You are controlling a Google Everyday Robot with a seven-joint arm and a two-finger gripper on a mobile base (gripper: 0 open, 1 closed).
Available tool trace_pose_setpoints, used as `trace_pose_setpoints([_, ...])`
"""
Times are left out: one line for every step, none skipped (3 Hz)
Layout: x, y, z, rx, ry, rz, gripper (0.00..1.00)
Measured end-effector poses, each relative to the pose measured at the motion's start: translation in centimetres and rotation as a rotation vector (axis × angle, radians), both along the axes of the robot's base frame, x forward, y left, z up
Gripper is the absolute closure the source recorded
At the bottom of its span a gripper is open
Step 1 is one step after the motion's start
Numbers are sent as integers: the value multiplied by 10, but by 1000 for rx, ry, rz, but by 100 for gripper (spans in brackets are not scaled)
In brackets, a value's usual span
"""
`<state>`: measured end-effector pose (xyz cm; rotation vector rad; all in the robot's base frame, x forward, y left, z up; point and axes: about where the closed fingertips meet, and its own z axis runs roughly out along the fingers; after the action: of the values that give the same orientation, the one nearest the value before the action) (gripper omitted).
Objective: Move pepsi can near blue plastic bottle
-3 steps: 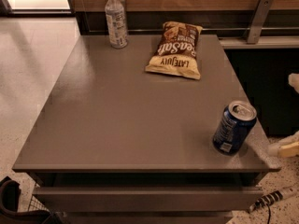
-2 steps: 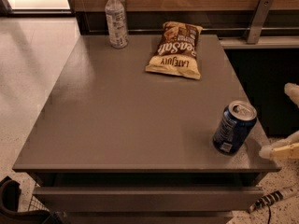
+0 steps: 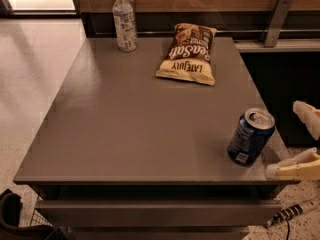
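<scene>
The pepsi can point(image 3: 250, 136), dark blue with a silver top, stands upright near the front right corner of the grey table point(image 3: 130, 124). The blue plastic bottle point(image 3: 124, 21), clear with a white cap and pale label, stands upright at the table's back left. My gripper point(image 3: 299, 140) is at the right edge of the view, just right of the can and apart from it. Its two pale fingers point(image 3: 292, 167) are spread apart, one above and one below, with nothing between them.
A brown and yellow chip bag point(image 3: 187, 54) lies flat at the back middle of the table. A wall with a metal bracket point(image 3: 276, 21) runs behind the table. A drawer front point(image 3: 150, 211) sits under the table top. Pale floor lies to the left.
My gripper has come further into view from the right, closer to the can. The can, bottle and chip bag have not moved.
</scene>
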<state>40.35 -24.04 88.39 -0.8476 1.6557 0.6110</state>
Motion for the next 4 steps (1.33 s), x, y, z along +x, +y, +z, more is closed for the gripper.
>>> trace_pose_setpoints([-4, 9, -13, 24, 22, 11, 0])
trace_pose_setpoints([-4, 26, -30, 89, 27, 50, 2])
trace_pose_setpoints([-2, 36, -37, 125, 17, 76, 24])
trace_pose_setpoints([-1, 55, -32, 134, -12, 136, 46])
